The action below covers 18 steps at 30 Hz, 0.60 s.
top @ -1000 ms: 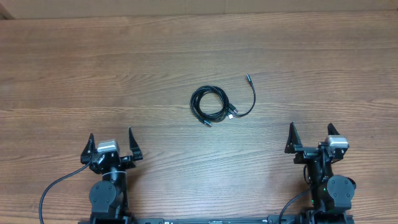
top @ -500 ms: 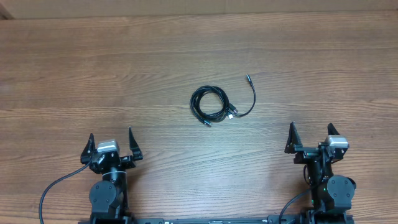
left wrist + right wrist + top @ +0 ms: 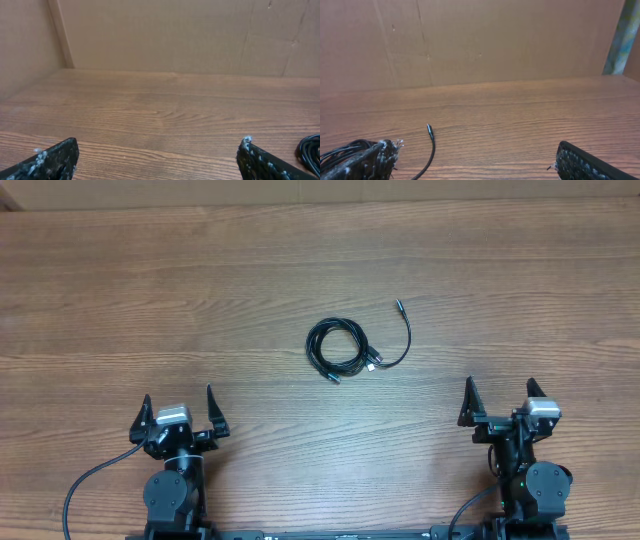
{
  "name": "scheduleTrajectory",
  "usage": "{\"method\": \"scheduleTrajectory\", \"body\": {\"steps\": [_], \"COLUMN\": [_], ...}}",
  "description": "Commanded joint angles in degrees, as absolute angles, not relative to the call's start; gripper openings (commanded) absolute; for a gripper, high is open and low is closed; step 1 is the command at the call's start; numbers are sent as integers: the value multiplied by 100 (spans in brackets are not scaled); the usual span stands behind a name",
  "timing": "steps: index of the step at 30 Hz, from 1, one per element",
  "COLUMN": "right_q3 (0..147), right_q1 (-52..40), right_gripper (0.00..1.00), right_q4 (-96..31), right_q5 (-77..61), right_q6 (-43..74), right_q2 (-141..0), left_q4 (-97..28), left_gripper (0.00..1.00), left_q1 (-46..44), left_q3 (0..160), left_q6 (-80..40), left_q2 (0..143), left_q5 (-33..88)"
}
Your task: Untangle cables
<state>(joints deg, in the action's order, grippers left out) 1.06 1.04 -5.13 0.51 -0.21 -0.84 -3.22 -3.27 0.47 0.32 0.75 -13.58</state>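
Note:
The cables (image 3: 338, 348) lie as a small black coiled bundle near the middle of the wooden table, with one loose strand curving right to a plug end (image 3: 397, 306) and a silvery plug (image 3: 373, 365) at the coil's right side. My left gripper (image 3: 180, 411) stands open at the near left, well short of the bundle. My right gripper (image 3: 502, 400) stands open at the near right, also apart from it. The right wrist view shows the loose plug end (image 3: 429, 130) and part of the coil (image 3: 342, 150). An edge of the coil (image 3: 309, 150) shows in the left wrist view.
The wooden table (image 3: 200, 290) stretches to a brown cardboard wall (image 3: 470, 40) at the back. A thick black robot cable (image 3: 90, 480) loops beside the left arm's base.

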Motion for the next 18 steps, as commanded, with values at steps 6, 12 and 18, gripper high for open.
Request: {"method": "scheduleTrajectory", "body": {"steps": [6,12,18], "right_q3": [47,47,47], "right_q1": [78,78,78], "right_gripper": [100,100,100], "right_q4": [-478,-478,-478], "right_q5": [139,139,139], "right_q6": [-5,-5,-5], "right_q2": [-16,-16,-16], "left_q4": [-307,-305,30], "left_gripper": [99,99,100], "left_q1": [-292,-290,-292], "left_q3": [27,27,30], "left_q6": [-21,-16,-23], "left_q2": [69,69,69], "left_q5": [-1455,-1492,-1815]}}
